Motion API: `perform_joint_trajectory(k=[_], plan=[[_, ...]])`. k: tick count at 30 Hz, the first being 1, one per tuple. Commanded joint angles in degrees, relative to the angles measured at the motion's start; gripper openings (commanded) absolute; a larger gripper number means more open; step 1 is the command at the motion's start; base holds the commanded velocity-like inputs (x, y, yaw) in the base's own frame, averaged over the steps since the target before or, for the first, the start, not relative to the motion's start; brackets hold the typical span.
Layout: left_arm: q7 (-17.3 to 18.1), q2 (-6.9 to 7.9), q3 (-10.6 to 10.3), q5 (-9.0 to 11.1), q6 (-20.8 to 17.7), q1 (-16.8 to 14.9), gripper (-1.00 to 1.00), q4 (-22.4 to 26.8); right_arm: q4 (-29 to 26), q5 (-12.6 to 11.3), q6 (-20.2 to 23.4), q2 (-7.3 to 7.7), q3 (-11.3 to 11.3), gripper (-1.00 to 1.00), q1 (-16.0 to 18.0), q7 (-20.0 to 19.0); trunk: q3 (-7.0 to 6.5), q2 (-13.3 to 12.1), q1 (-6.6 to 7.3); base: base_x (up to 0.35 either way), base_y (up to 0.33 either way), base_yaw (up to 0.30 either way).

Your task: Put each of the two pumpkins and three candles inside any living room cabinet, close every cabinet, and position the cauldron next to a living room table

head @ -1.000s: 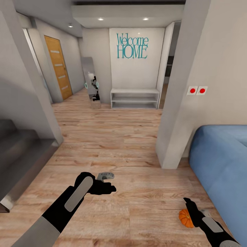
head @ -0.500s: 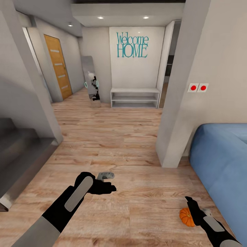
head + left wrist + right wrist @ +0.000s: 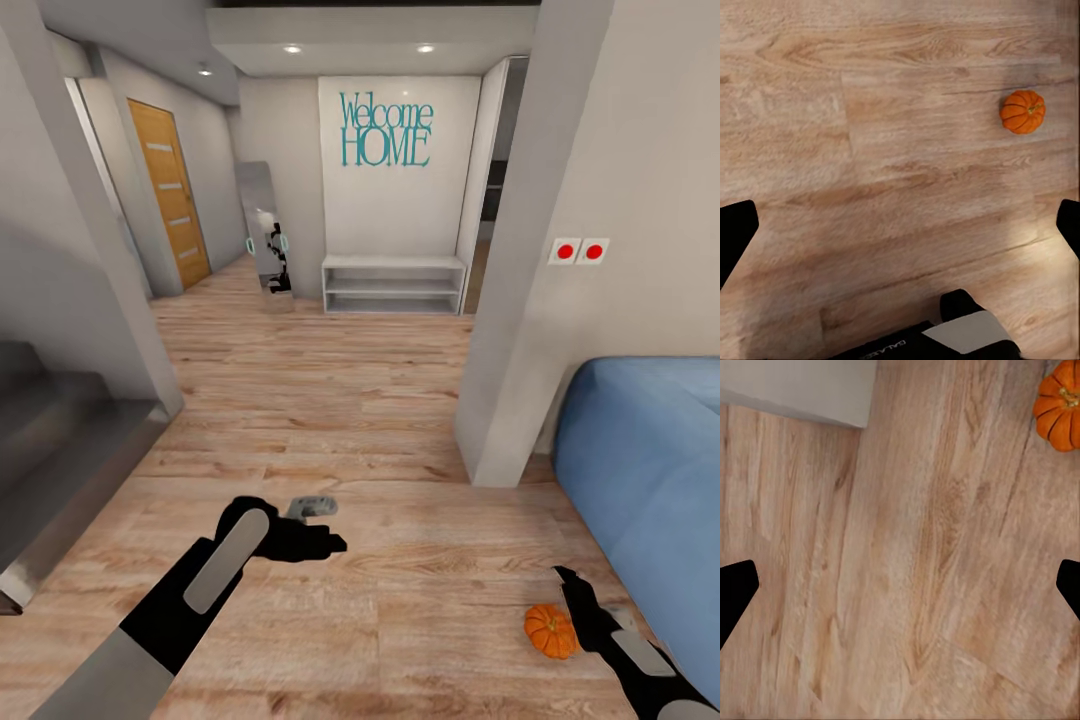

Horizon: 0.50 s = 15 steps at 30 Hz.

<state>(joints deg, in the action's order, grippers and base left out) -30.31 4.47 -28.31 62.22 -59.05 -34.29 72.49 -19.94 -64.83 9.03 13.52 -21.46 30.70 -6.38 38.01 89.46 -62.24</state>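
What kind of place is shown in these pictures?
Most likely the entrance hall of a home, beside a living area: a "Welcome HOME" sign above a white bench, a wooden door, and a blue sofa on the wood floor.

Black arms with grey forearm panels, pale grey upper sleeves, black end effector fingers.

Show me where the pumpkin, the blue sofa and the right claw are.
pumpkin [image 3: 551, 631], head view, on its ribbed orange top, resting on the wood floor.
blue sofa [image 3: 650, 450], head view, on its bare upper surface.
right claw [image 3: 578, 592], head view, between its black fingertips, beside the pumpkin.
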Motion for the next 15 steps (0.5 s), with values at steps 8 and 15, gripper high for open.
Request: perform_joint_trajectory(k=[8,15], plan=[[-0.59,0.05,-0.12,0.62,-0.01,-0.06,1.0,1.7,0.01,-0.27,0.35,-0.01,-1.96,1.0,0.04,-1.64,0.05,0.03,0.0,0.0,0.0,0.0],[-0.59,0.05,-0.12,0.62,-0.01,-0.06,1.0,1.7,0.01,-0.27,0.35,-0.01,-1.96,1.0,0.04,-1.64,0.05,0.03,0.0,0.0,0.0,0.0]])
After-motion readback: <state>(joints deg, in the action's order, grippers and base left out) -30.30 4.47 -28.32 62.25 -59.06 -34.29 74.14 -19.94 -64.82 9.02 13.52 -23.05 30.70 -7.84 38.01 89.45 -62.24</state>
